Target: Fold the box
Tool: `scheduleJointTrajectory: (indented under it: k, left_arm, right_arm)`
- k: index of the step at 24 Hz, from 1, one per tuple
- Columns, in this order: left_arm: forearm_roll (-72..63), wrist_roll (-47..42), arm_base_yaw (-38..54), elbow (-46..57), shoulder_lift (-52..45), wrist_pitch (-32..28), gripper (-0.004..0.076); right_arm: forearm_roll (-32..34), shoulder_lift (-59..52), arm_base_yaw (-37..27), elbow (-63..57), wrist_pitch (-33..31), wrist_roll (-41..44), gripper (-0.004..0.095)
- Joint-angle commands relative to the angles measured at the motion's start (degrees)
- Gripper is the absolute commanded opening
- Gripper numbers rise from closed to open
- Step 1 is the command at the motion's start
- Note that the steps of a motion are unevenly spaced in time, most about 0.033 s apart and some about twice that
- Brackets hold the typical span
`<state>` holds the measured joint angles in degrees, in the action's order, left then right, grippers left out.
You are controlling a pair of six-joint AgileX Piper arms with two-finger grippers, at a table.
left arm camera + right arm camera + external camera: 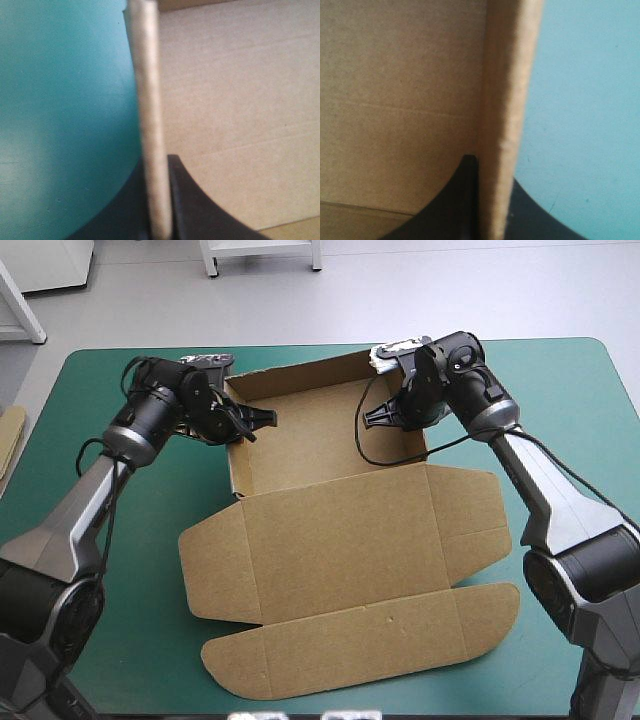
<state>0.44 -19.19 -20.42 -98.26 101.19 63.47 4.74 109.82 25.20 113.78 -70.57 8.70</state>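
Brown corrugated board forms the box (340, 540), which lies in the middle of the tabletop (120, 530) on a smooth teal-green cover (560, 390). Its far half is an open tray (320, 435) with thin walls raised on three sides and a matte floor crossed by faint flute lines. The lid (350, 530) lies flat toward the tabletop's near edge, creased into panels. It has a round-cornered flap at each side and a long tuck flap (360, 655) with curved ends nearest the robot.

The left gripper (250, 422) is clamped on the tray's left wall (231, 455), with one black finger inside the tray and the other outside. In the left wrist view that wall shows edge-on as a pale, fuzzy strip between the curved black fingers (200, 210). The teal-green cover lies to one side of it and the tray floor to the other.

The right gripper (385, 418) is likewise pinched on the right wall (425, 445). In the right wrist view this wall's cut edge (507, 125) stands rough and fibrous between the finger bases, again dividing board from cover.

A corner of more tan board (10, 440) shows at the tabletop's left edge, well apart from the box.
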Motion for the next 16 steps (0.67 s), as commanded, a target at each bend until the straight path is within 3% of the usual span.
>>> scheduleJointTrajectory:
  k: [1,7,16]
  left_arm:
    - [4.2,0.6,-3.1,-6.1,0.2,0.7,-0.0008]
    - [6.7,0.6,-4.1,-12.8,4.3,3.7,-0.0008]
    - [8.4,1.8,-4.1,-14.1,9.7,6.2,-0.0008]
  right_arm:
    - [-0.6,-1.9,0.3,1.6,-0.8,-0.4,0.0001]
    - [-1.9,0.0,0.4,1.6,-0.9,0.1,0.0001]
    - [-2.9,4.0,0.4,1.6,-0.9,0.5,0.0001]
